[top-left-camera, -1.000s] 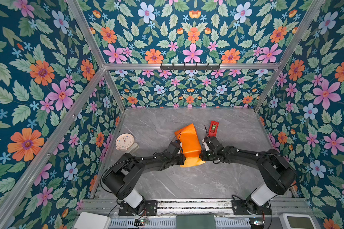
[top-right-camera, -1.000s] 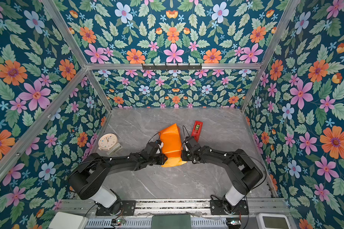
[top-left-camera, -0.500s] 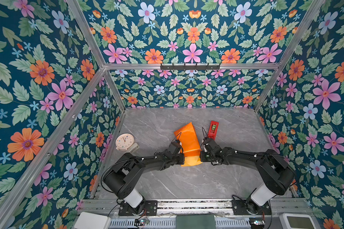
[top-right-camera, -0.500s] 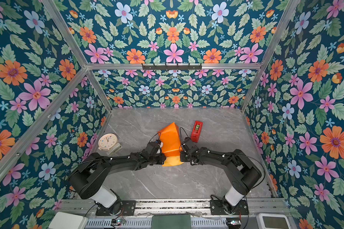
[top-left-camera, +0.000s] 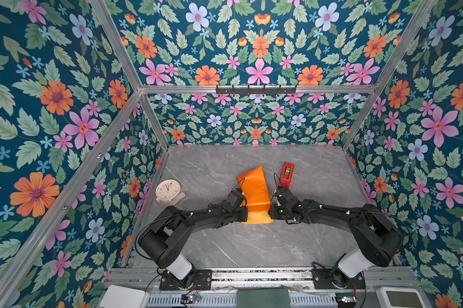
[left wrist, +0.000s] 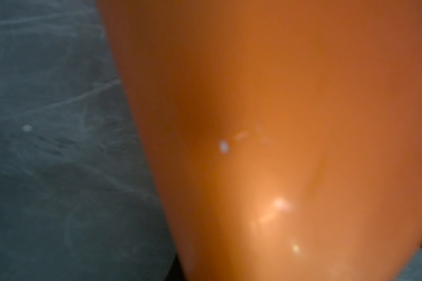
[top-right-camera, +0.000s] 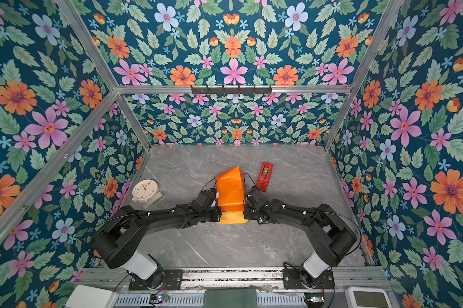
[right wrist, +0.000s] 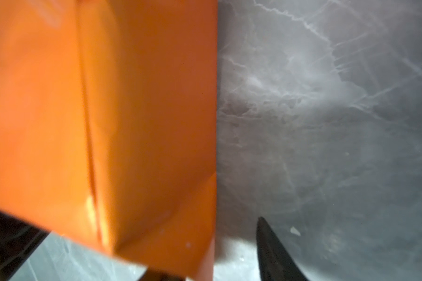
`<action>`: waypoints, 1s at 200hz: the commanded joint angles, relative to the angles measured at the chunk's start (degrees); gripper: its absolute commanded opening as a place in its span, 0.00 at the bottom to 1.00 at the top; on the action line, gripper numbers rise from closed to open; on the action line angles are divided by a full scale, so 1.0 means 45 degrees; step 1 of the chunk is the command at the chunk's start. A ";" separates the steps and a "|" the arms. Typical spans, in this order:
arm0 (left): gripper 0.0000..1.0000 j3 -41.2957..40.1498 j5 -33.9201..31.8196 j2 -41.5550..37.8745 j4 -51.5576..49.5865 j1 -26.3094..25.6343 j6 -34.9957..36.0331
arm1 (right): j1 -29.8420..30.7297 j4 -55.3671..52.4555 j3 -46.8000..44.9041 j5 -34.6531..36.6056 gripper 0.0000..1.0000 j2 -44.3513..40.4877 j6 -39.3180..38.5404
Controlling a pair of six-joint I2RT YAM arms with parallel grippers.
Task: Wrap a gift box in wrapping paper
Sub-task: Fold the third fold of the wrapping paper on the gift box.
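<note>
Flowered walls [top-left-camera: 51, 112] enclosed the grey marble table [top-left-camera: 251, 248]. Near its middle the wrapping paper [top-left-camera: 254, 189] stood folded up, glossy orange outward, with a paler yellow strip flat on the table at its near edge. It hid the gift box from me. My left gripper [top-left-camera: 243, 205] was at the sheet's left side; its jaws were shut, and orange filled the left wrist view. My right gripper [top-left-camera: 274, 205] stood parted at the right side, one finger [right wrist: 275, 253] clear of the paper's edge. A cream clock [top-left-camera: 168, 190] lay far left, its dial too small to read. A red spirit level [top-left-camera: 287, 175] lay beyond my right gripper.
</note>
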 commanded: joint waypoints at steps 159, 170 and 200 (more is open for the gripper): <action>0.20 -0.0592 -0.0311 0.0047 0.0245 -0.0624 -0.1089 | 0.0041 -0.0426 0.0890 0.0302 0.18 0.1252 0.0225; 0.17 -0.0531 -0.0330 0.0191 0.0271 -0.0654 -0.1099 | 0.0043 -0.0499 0.0876 0.0319 0.21 0.1224 0.0243; 0.10 -0.0470 -0.0448 0.0374 0.0290 -0.0715 -0.1098 | 0.0122 -0.0529 0.0590 0.0430 0.24 0.1090 0.0381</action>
